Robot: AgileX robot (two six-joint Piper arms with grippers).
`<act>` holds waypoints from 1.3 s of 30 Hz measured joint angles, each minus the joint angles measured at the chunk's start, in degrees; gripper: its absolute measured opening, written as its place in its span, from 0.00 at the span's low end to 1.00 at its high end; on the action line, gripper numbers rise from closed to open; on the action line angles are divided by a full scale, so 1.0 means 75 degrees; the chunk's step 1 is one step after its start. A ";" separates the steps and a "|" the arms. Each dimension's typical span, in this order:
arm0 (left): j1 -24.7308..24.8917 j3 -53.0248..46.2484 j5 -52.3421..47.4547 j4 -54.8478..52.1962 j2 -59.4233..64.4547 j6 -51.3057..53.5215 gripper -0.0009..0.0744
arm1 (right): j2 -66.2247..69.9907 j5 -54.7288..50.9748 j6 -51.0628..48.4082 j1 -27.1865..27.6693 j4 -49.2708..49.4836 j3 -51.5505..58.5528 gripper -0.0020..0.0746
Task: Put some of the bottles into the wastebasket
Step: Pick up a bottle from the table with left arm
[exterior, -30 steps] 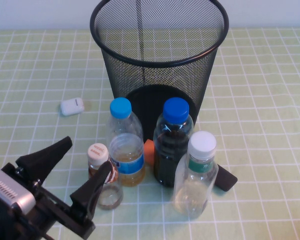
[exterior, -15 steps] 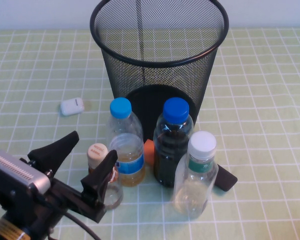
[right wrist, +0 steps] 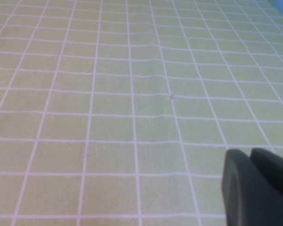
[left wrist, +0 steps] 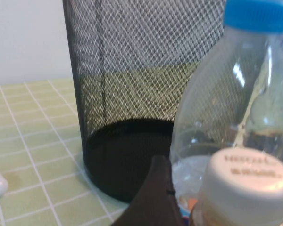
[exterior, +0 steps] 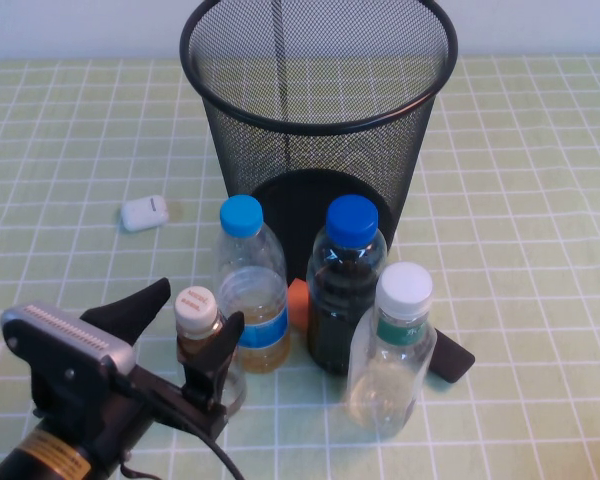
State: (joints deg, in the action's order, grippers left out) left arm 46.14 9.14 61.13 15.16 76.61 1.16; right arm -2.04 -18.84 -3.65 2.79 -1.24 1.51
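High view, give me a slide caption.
Open left gripper straddles the short brown-labelled bottle before the wastebasket; right gripper unseen here.

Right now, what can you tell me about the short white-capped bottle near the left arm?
The short white-capped bottle stands upright on the checked tablecloth, the nearest left of four bottles in front of the wastebasket. It is small, clear plastic, with a cap bearing reddish print, a brown-red label and a see-through base. The left pincer straddles it, fingers open on both sides, not yet clamped. The light blue-capped bottle stands just behind it. The right pincer is elsewhere, over bare cloth.
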 joint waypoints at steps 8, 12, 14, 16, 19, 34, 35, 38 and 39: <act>0.0000 0.0011 0.0369 0.0000 0.0549 -0.0155 0.78 | 0.0000 0.0000 0.0000 0.0000 0.0000 0.0000 0.03; 0.0000 0.0081 0.0427 0.0018 0.0713 -0.0155 0.78 | 0.0000 0.0000 0.0000 0.0000 0.0000 0.0000 0.03; 0.0000 0.0143 0.0456 0.0054 0.0789 -0.0155 0.77 | 0.0000 0.0000 0.0000 0.0000 0.0000 0.0000 0.03; 0.0000 0.0161 0.0513 0.0129 0.0870 -0.0155 0.75 | 0.0000 0.0000 0.0000 0.0000 0.0000 0.0000 0.03; 0.0000 0.0161 0.0530 0.0275 0.0953 -0.0155 0.72 | 0.0000 0.0000 0.0000 0.0000 0.0000 0.0000 0.03; 0.0000 0.0161 0.0547 0.0310 0.1011 -0.0195 0.42 | 0.0000 0.0000 0.0015 0.0000 0.0000 0.0000 0.03; 0.0000 0.0161 0.0547 0.0310 0.1011 -0.0195 0.42 | 0.0000 0.0000 0.0015 0.0000 0.0000 0.0000 0.03; 0.0000 0.0161 0.0547 0.0310 0.1011 -0.0195 0.42 | 0.0000 0.0000 0.0015 0.0000 0.0000 0.0000 0.03; 0.0000 0.0161 0.0547 0.0310 0.1011 -0.0195 0.42 | 0.0000 0.0000 0.0015 0.0000 0.0000 0.0000 0.03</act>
State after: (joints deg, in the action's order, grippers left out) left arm 46.14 10.35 65.23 17.48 84.19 -0.30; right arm -2.04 -18.84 -3.54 2.79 -1.24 1.51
